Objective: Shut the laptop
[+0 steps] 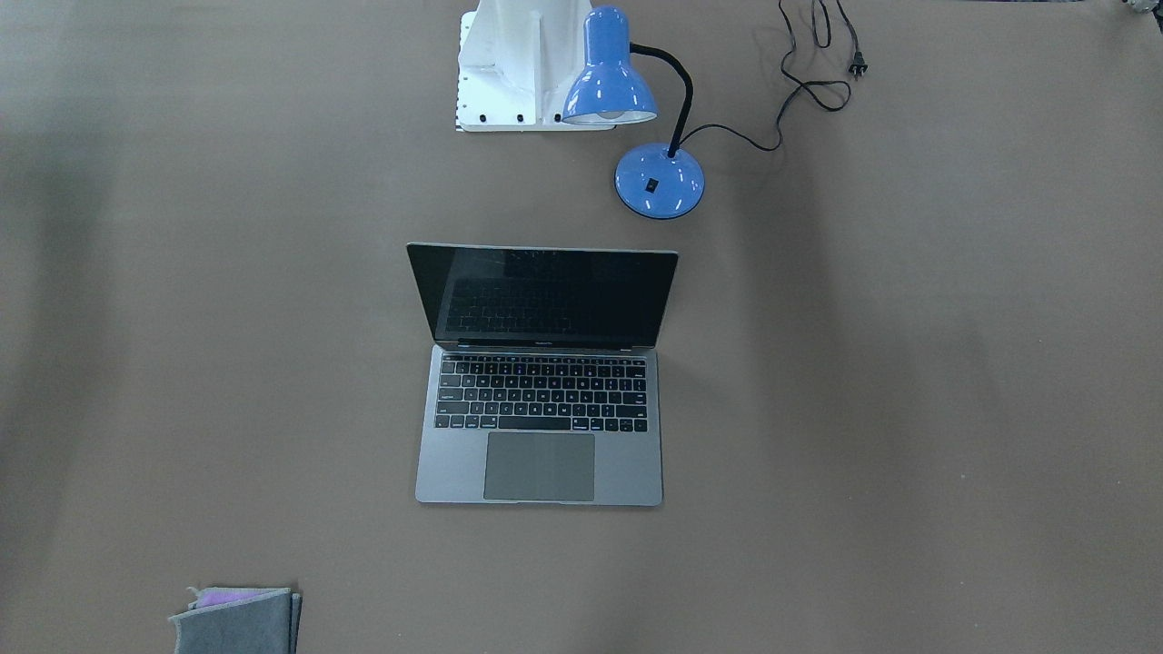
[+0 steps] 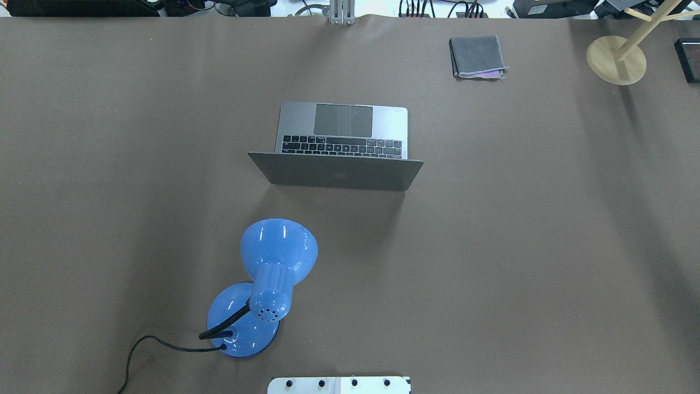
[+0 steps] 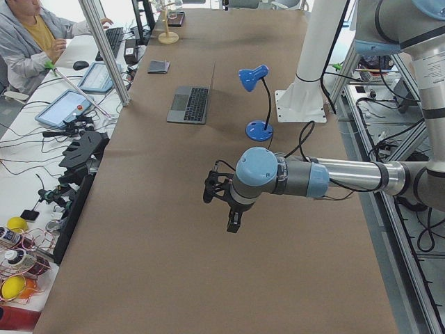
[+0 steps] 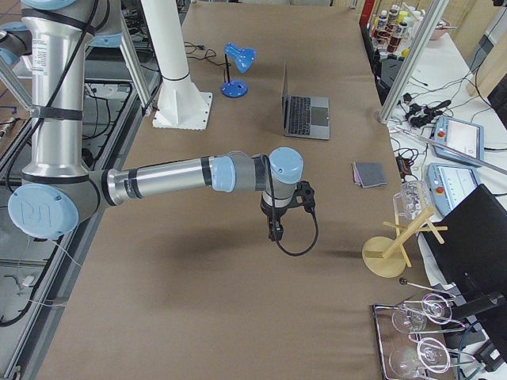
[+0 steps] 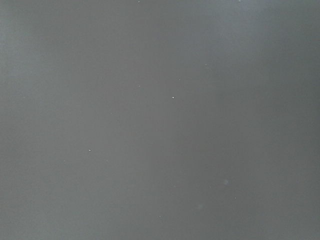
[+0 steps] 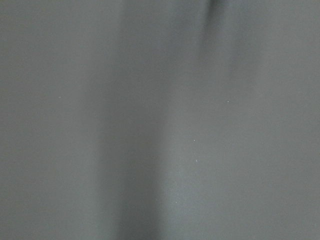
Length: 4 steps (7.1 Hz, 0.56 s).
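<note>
The left gripper (image 3: 233, 224) is hanging over the table (image 3: 174, 229), and the right gripper (image 4: 275, 233) is doing likewise. I cannot tell whether either is spread or pressed together. Well away from both, between them, the laptop (image 1: 627, 463) is sitting open, screen raised.

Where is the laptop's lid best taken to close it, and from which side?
At the lid's free top edge, near its middle, coming from the robot's side. The laptop stands open with the lid roughly upright, its back facing the robot and the keyboard beyond, so pushing there probably folds it down.
</note>
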Each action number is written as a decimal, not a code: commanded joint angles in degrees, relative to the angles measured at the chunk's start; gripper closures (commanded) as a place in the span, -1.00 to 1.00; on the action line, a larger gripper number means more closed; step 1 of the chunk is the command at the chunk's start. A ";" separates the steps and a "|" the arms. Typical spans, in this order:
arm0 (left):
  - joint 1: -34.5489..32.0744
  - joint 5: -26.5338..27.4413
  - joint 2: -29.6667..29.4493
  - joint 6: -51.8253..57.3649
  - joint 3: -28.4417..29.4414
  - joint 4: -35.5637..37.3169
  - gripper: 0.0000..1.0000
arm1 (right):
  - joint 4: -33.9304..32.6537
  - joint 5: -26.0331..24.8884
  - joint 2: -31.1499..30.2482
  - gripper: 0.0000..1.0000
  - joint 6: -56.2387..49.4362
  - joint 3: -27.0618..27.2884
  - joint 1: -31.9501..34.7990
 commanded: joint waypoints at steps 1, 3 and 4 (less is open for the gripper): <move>0.17 0.12 -0.30 -0.23 0.31 -0.14 -0.96 | 0.09 -0.12 0.00 -1.00 0.06 0.17 0.00; 0.18 0.21 -0.39 -4.49 0.05 -2.07 -0.95 | 0.18 -0.12 0.52 -1.00 0.93 0.61 0.00; 0.44 0.03 -0.74 -6.27 -0.04 -2.07 -0.91 | 3.05 -0.12 0.61 -1.00 3.20 0.70 -0.09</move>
